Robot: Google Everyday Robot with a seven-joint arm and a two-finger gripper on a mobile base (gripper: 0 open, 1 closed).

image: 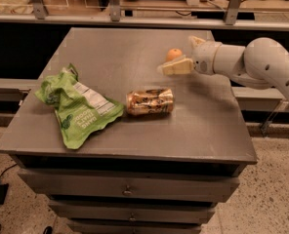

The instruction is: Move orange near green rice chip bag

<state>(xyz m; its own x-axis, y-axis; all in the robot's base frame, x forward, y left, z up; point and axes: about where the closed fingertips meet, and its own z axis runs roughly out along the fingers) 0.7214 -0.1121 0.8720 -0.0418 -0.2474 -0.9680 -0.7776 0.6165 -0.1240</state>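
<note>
The orange [173, 54] sits on the grey table [134, 48] at the back right. My gripper [175, 66] comes in from the right on a white arm and sits just in front of the orange, covering its lower edge. I cannot tell whether it touches the orange. The green rice chip bag [77, 107] lies crumpled at the front left of the table, white label up, well away from the orange.
A gold-brown can [150, 102] lies on its side in the middle of the table, between the bag and the gripper. The table stands on a drawer cabinet [130, 191]. A rail and shelving run behind the table.
</note>
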